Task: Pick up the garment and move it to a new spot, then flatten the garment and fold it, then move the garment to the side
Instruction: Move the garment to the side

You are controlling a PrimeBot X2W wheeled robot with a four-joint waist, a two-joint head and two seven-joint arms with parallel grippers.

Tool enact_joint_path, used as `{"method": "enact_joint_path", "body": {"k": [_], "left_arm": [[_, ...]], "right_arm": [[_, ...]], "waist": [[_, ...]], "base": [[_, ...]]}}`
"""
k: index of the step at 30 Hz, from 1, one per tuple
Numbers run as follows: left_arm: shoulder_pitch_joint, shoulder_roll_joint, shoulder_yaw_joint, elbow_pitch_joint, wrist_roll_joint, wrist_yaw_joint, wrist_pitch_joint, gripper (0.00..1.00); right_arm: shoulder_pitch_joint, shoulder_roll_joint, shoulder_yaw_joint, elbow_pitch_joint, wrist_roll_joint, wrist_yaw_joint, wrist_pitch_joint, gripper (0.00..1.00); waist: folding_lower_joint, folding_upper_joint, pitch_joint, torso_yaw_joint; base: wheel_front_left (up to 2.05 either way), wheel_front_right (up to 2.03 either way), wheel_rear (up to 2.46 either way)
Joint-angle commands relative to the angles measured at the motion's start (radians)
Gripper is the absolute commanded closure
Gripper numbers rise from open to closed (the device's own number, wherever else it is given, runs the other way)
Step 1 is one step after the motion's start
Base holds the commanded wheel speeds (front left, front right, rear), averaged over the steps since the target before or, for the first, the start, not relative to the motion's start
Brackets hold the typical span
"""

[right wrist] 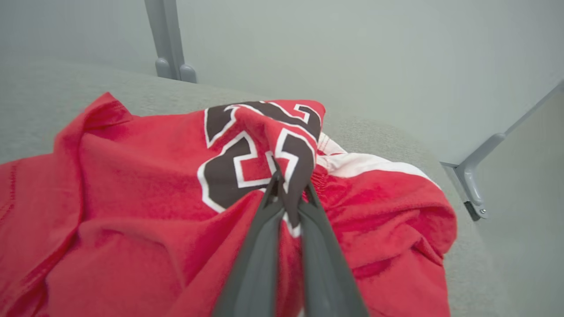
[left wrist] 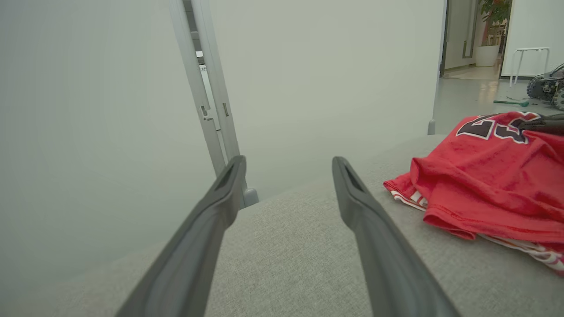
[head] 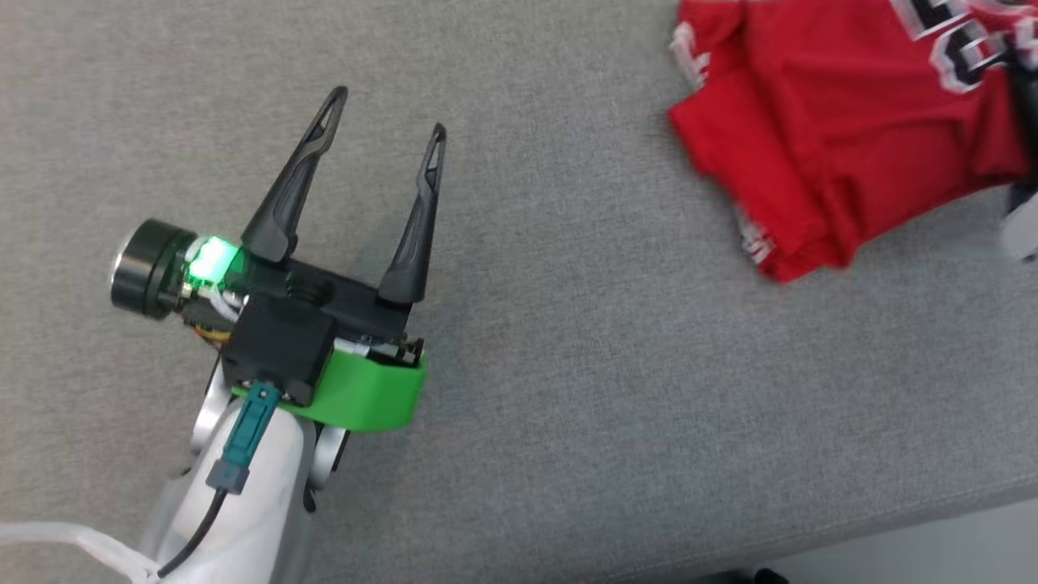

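Note:
The garment [head: 843, 122] is a crumpled red jersey with black-and-white numbers, lying at the upper right of the grey cushioned surface [head: 608, 365]. In the right wrist view my right gripper [right wrist: 288, 182] is shut on a raised fold of the garment [right wrist: 132, 185], right at the printed number. My left gripper [head: 388, 112] hovers open over bare surface well to the left of the jersey, with nothing between its fingers. From the left wrist view, the left gripper [left wrist: 286, 165] points past the garment [left wrist: 484, 176], which lies off to its right.
Pale partition panels with grey metal posts [left wrist: 207, 88] stand just behind the surface. The surface's front edge [head: 892, 527] runs along the lower right of the head view. A doorway with a white stool [left wrist: 528, 61] shows beyond the partitions.

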Motion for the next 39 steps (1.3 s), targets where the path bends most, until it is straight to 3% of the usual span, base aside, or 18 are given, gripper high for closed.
{"method": "enact_joint_path", "body": {"k": [1, 7, 12, 13, 14, 18, 21, 27, 31, 35, 39], "left_arm": [[-0.035, 0.011, -0.003, -0.008, 0.008, -0.008, 0.008, 0.00], [-0.110, 0.008, -0.044, -0.033, 0.037, -0.031, 0.028, 0.00], [-0.145, 0.007, -0.062, -0.035, 0.047, -0.039, 0.032, 0.00], [-0.148, 0.006, -0.065, -0.034, 0.049, -0.038, 0.033, 0.00], [-0.150, 0.002, -0.068, -0.034, 0.047, -0.037, 0.033, 0.00], [-0.142, -0.003, -0.069, -0.018, 0.034, -0.027, 0.019, 0.00], [-0.117, -0.006, -0.065, 0.000, 0.020, -0.020, 0.008, 0.00], [-0.050, -0.010, -0.033, 0.035, -0.030, 0.006, 0.001, 0.00], [0.001, -0.009, -0.014, 0.064, -0.063, 0.025, -0.008, 0.00], [0.059, -0.008, 0.018, 0.082, -0.092, 0.051, -0.016, 0.00], [0.121, -0.001, 0.055, 0.107, -0.124, 0.081, -0.029, 0.00]], "right_arm": [[-0.035, -0.031, -0.012, 0.018, 0.015, -0.001, -0.014, 1.00], [-0.099, -0.136, -0.101, 0.119, 0.059, -0.002, -0.049, 1.00], [-0.125, -0.158, -0.151, 0.223, 0.071, -0.002, -0.066, 1.00], [-0.129, -0.155, -0.163, 0.248, 0.067, -0.002, -0.071, 0.61], [-0.133, -0.146, -0.174, 0.270, 0.063, -0.002, -0.074, 0.01], [-0.125, -0.104, -0.236, 0.315, 0.045, -0.001, -0.086, 0.00], [-0.074, -0.073, -0.322, 0.266, 0.010, -0.002, -0.086, 0.00], [0.120, 0.068, -0.523, 0.058, -0.082, -0.001, -0.087, 0.00], [0.276, 0.205, -0.619, -0.108, -0.134, -0.001, -0.087, 0.00], [0.407, 0.336, -0.629, -0.264, -0.192, -0.001, -0.087, 0.00], [0.503, 0.444, -0.560, -0.369, -0.236, -0.001, -0.087, 0.00]], "waist": [[0.0000, -0.0001, 0.127, -0.053], [0.0000, -0.0001, 0.195, -0.041], [0.0000, -0.0001, 0.229, -0.026], [0.0000, -0.0001, 0.231, -0.025], [0.0000, -0.0001, 0.233, -0.023], [0.0000, -0.0001, 0.214, -0.015], [0.0000, -0.0001, 0.182, -0.014], [0.0000, -0.0001, 0.080, -0.014], [0.0000, -0.0001, 0.003, 0.003], [0.0000, -0.0001, -0.061, 0.020], [0.0000, -0.0001, -0.125, 0.047]], "base": [[0.00, 0.00, 0.00], [0.00, 0.00, 0.00], [0.00, 0.00, 0.00], [0.00, 0.00, 0.00], [0.00, 0.00, 0.00], [0.00, 0.00, 0.00], [0.00, 0.00, 0.00], [0.00, 0.00, 0.00], [0.00, 0.00, 0.00], [0.00, 0.00, 0.00], [0.00, 0.00, 0.00]]}}
